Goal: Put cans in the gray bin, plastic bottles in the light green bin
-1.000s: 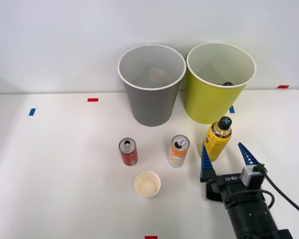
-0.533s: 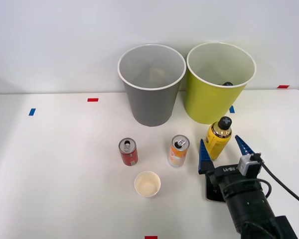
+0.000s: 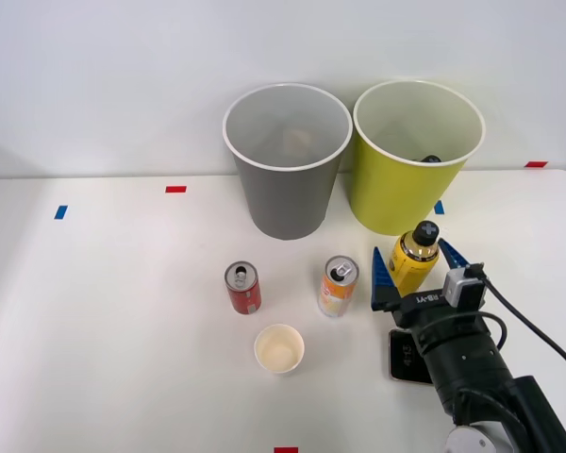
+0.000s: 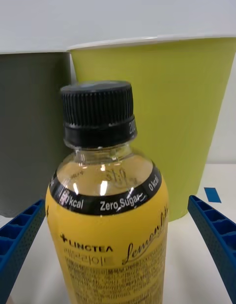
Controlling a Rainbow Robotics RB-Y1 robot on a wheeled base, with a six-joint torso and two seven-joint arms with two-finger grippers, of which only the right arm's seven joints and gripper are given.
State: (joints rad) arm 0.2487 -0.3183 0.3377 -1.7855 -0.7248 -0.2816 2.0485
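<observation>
A yellow-labelled plastic bottle with a black cap stands upright in front of the light green bin. My right gripper is open, with one blue finger on each side of the bottle and gaps showing between fingers and label. A red can and an orange-and-white can stand upright to the bottle's left. The gray bin stands left of the green bin. Inside the green bin, a dark cap peeks over the rim.
A small cream paper cup stands near the front, below the two cans. Red tape marks and blue tape marks lie on the white table. The wall runs just behind the bins.
My right gripper has advanced toward the bins, and its open fingers, first short of the yellow bottle, now flank it. Bottle, cans and cup have not moved.
</observation>
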